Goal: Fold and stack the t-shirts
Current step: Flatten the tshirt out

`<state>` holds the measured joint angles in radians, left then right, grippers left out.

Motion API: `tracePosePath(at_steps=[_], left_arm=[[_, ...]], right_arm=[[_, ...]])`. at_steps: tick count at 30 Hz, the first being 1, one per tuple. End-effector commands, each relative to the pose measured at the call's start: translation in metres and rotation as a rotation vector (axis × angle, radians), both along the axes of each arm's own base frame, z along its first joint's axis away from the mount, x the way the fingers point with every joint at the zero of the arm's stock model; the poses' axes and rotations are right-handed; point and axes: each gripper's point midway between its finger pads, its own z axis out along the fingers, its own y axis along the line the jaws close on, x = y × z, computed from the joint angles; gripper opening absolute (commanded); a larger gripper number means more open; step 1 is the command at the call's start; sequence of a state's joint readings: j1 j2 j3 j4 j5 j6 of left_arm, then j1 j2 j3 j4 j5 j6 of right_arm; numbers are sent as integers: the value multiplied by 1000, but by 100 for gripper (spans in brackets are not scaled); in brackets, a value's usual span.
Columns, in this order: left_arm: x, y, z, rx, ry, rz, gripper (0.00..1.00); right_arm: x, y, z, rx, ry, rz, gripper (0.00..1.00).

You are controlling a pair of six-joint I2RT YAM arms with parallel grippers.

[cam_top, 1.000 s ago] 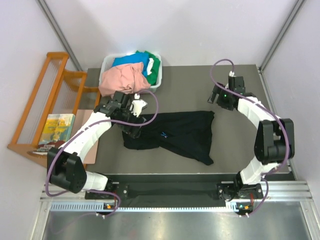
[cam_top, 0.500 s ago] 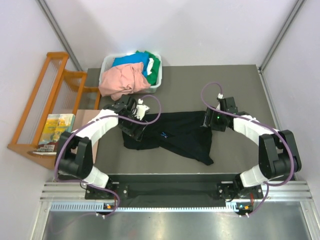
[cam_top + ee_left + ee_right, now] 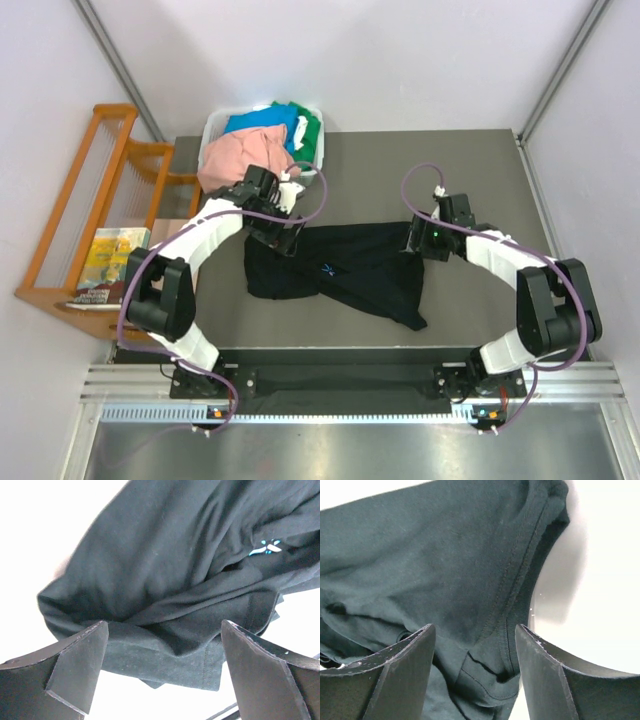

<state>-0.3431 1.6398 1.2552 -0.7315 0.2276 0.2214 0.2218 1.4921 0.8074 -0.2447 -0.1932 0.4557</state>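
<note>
Black cloth fills both wrist views: the large black t-shirt (image 3: 340, 272) lies crumpled but spread on the grey table (image 3: 470, 170), about midway between the two arms, with its small light-blue chest mark (image 3: 327, 269) facing up.

Compared with a second ago, the right gripper (image 3: 415, 240) has made the biggest move. It then hung over bare table toward the far right, well apart from the shirt. By half a second ago it had come down to the shirt's far right corner, and it sits there now. In its wrist view the right gripper (image 3: 475, 665) has its fingers (image 3: 400, 675) parted on either side of the hemmed, seamed edge. We see cloth between them, but neither pad presses it, so the grip is not closed.

The left gripper (image 3: 288, 240) has shifted too. It was lower on the shirt's left side and now hovers at the far left edge, with the forearm swung closer to the bin. From the left wrist, the left gripper (image 3: 162, 665) stands fully released with its fingers (image 3: 75, 665) wide apart. A folded edge of the shirt lies below them and the blue mark (image 3: 265, 547) is visible beyond.

We see no real change in the shirt's outline.

The salmon-pink shirt (image 3: 240, 155), blue shirt (image 3: 262, 122) and green shirt (image 3: 308, 130) stay heaped in the white bin (image 3: 213, 128) at the table's far left.
</note>
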Motion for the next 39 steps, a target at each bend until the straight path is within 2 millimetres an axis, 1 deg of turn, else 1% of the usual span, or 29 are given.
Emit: tracePosePath(at_steps=[1, 3, 5, 7, 8, 12, 13, 17, 20, 21, 23, 24, 27, 31, 34, 39], left_arm=[[-12, 3, -22, 9, 59, 3, 99], [-19, 4, -30, 9, 88, -3, 99], [-25, 3, -31, 5, 117, -8, 99], [-33, -2, -28, -26, 143, -23, 99], [-39, -3, -27, -31, 168, -29, 99], [-48, -8, -14, -40, 150, -52, 99], [-47, -10, -5, -50, 128, -57, 99], [-57, -24, 12, -75, 119, -90, 98], [-72, -31, 7, -67, 154, -125, 92], [-76, -31, 4, -60, 166, -126, 92], [-84, -30, -7, -42, 195, -133, 94], [-86, -30, -10, -38, 200, -132, 98], [-90, -27, -20, -26, 218, -131, 99], [-89, -26, -31, -5, 242, -127, 99], [-83, -22, -37, 13, 249, -112, 99], [-68, -18, -28, -11, 214, -75, 99]], right_arm=[[1, 4, -4, 16, -9, 18, 64], [0, 4, -5, 18, -5, 20, 64], [-1, 4, -6, 16, -2, 21, 64], [-1, 4, -7, 13, 0, 22, 63], [-1, 4, -7, 13, -1, 23, 64], [-1, 4, -8, 13, 2, 24, 63], [-2, 4, -9, 13, 6, 23, 63], [-2, 4, -12, 14, 12, 24, 62], [-4, 4, -13, 15, 17, 25, 61], [-4, 4, -12, 14, 15, 26, 60], [-4, 3, -12, 9, 13, 28, 61], [-6, 2, -13, 6, 15, 28, 61], [-7, 2, -12, 6, 12, 28, 60], [-7, 2, -12, 8, 9, 29, 60], [-8, 3, -13, 12, 14, 30, 59], [-12, 1, -12, 5, 11, 38, 59]])
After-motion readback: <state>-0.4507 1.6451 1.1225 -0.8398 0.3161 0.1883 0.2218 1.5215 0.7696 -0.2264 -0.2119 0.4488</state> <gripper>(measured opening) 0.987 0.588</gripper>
